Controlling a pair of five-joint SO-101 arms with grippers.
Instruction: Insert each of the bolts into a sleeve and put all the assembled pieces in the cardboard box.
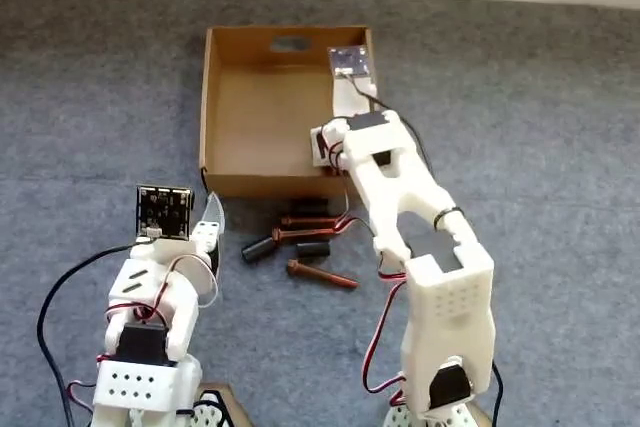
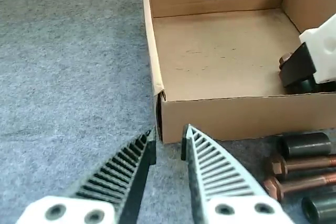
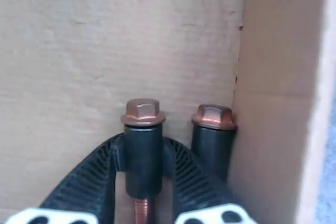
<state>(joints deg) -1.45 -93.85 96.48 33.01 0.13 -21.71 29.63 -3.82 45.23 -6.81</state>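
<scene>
The step in hand appears to be placement: the right gripper (image 3: 143,145), clamped on a bolt-and-sleeve assembly (image 3: 142,166), holds it inside the cardboard box (image 3: 278,103) just beside a finished assembly (image 3: 213,140); next, release it there, the left gripper (image 2: 168,140) being part-open and empty by the loose bolts (image 2: 302,165).

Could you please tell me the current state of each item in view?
Cardboard box: open-topped.
Right tool: shut, inside box.
Held assembly: bolt in sleeve, gripped by right tool.
Second assembly: bolt in sleeve, in box corner.
Left tool: open, empty.
Loose bolts: unassembled, outside box.
Loose sleeves: empty, outside box.
</scene>
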